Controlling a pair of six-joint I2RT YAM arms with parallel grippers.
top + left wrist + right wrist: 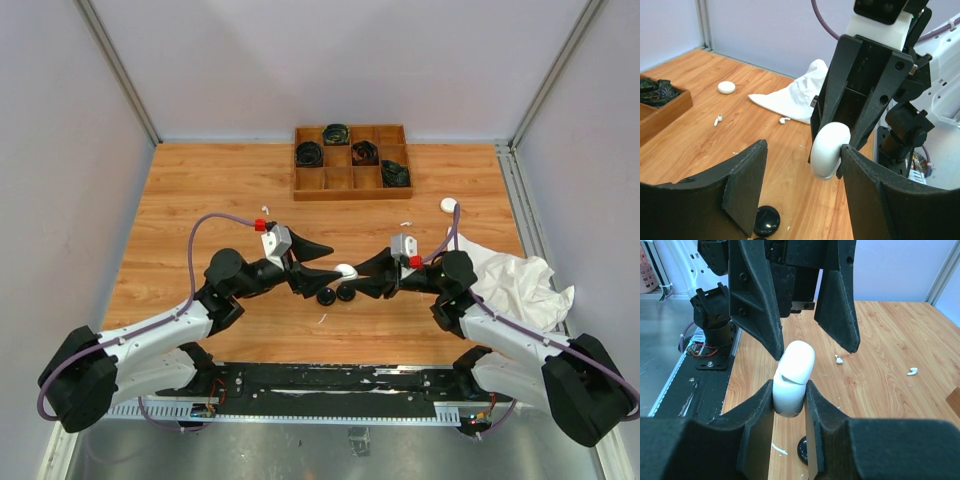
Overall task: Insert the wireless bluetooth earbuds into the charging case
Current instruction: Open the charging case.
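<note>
My right gripper pinches the white charging case at center frame; my left gripper is spread, one finger beside the case.

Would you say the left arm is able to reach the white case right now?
Probably yes: the left tool stands open facing the white case, one end of which sticks out free of the right tool.
</note>
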